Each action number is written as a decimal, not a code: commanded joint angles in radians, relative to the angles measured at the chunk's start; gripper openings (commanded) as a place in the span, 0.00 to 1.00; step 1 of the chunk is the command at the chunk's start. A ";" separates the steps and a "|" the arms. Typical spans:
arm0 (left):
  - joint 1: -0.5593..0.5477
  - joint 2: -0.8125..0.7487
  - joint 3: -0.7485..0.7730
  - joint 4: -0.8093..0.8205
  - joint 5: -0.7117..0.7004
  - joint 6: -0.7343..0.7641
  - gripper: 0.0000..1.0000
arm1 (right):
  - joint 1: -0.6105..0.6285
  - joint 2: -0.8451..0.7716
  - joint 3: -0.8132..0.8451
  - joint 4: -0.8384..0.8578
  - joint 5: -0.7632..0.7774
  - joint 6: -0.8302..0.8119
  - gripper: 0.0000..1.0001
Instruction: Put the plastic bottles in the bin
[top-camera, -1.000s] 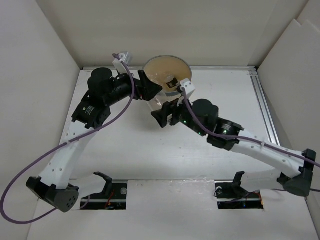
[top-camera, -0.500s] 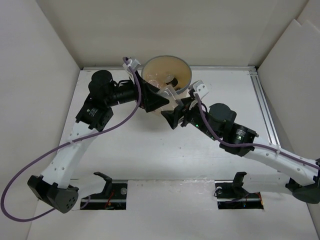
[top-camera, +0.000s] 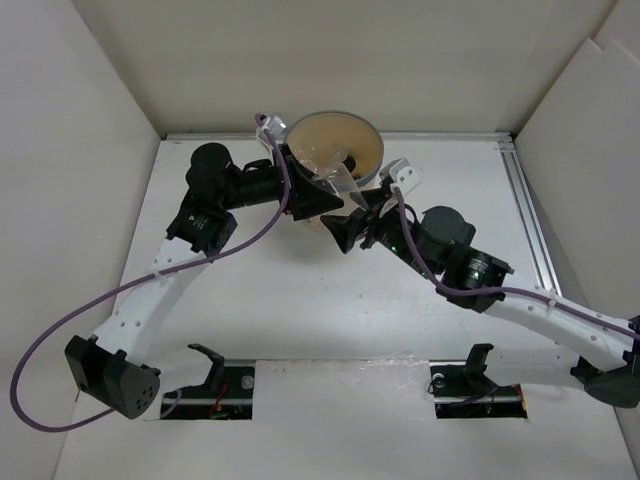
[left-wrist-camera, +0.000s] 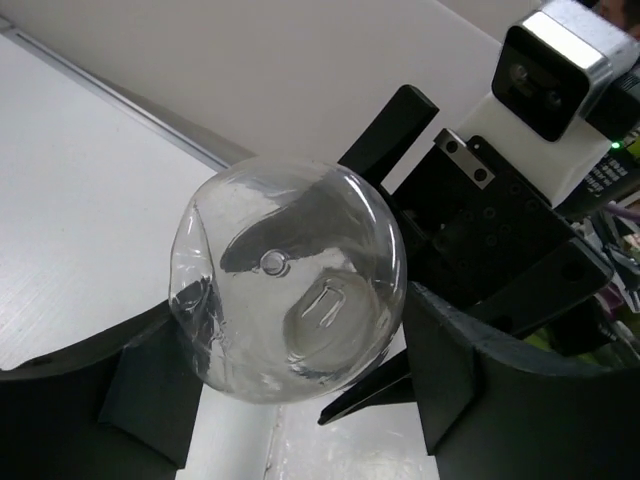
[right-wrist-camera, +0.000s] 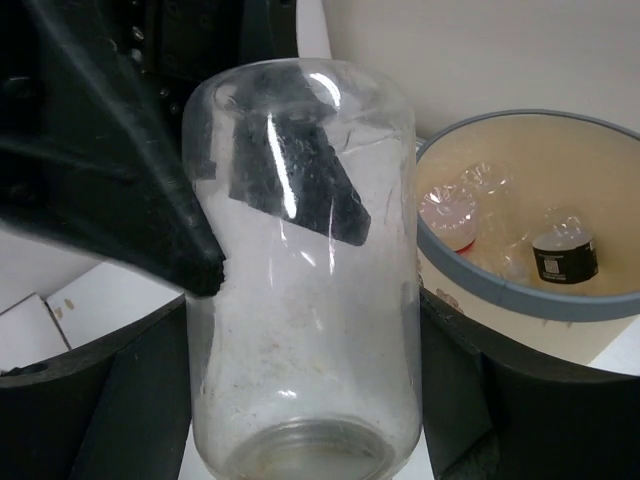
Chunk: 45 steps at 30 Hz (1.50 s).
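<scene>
One clear plastic bottle (right-wrist-camera: 300, 300) hangs in the air just in front of the bin (right-wrist-camera: 520, 295), held by my right gripper. My right gripper (right-wrist-camera: 305, 390) is shut on its body near the neck. My left gripper (left-wrist-camera: 290, 340) is closing on its base end (left-wrist-camera: 290, 290), one finger on either side. From above, the bottle (top-camera: 346, 184) shows between the left gripper (top-camera: 322, 192) and the right gripper (top-camera: 355, 214), close to the tan bin's grey rim (top-camera: 376, 140). Inside the bin lie a black-labelled bottle (right-wrist-camera: 565, 255) and a red-labelled bottle (right-wrist-camera: 450, 215).
White walls enclose the table on the left, back and right. A metal rail (top-camera: 530, 220) runs along the table's right side. The bin stands against the back wall, and both arms cross just in front of it.
The left gripper has slid onto the bottle's base and is closing on it. The right arm carried the bottle right and closer to the bin, then held still.
</scene>
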 joint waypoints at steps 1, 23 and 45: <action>0.007 0.015 0.001 0.128 -0.027 -0.077 0.63 | 0.005 -0.004 -0.003 0.111 -0.056 -0.014 0.17; 0.053 0.494 0.676 -0.252 -0.513 0.143 0.09 | -0.029 -0.113 -0.118 -0.078 0.370 0.067 1.00; 0.048 0.291 0.607 -0.559 -1.126 0.205 1.00 | -0.038 -0.139 0.386 -0.775 0.549 0.122 1.00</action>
